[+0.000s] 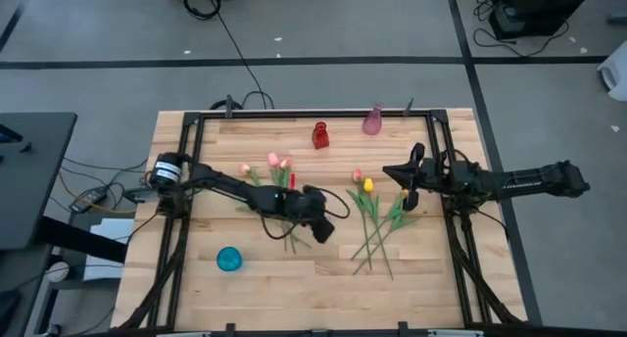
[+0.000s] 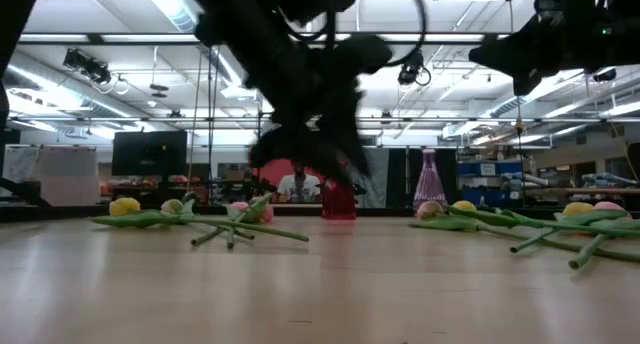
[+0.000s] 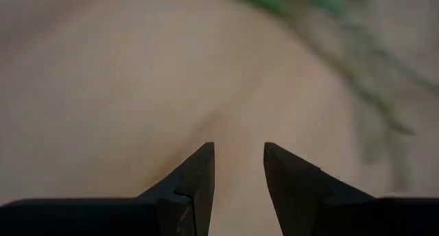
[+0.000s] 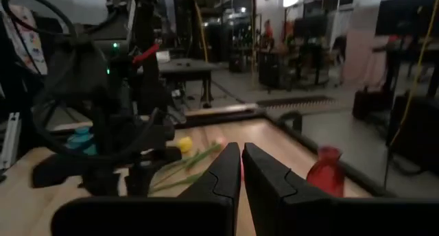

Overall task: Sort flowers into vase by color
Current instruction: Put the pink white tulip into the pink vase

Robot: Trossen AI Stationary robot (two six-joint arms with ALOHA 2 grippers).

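Note:
The flowers lie flat on the wooden table point(image 1: 294, 288) in two loose bunches. The left bunch point(image 1: 279, 166) has pink heads and stems running under my left arm. The right bunch point(image 1: 372, 215) has pink and yellow heads. Three vases stand upright: red point(image 1: 320, 134), pink point(image 1: 373, 120) and teal point(image 1: 229, 260). My left gripper point(image 1: 328, 231) hovers part open over bare wood beside the left bunch's stems, slanting down with nothing between its fingers point(image 3: 202, 174). My right gripper point(image 1: 389, 169) is shut, level above the table, near the right bunch's heads.
A black frame rail point(image 1: 313, 115) runs along the table's far edge, and side rails point(image 1: 446, 210) run down both sides. Bare wood shows between the two bunches and along the near edge. In the low view the bunches lie left point(image 2: 200, 222) and right point(image 2: 530, 224).

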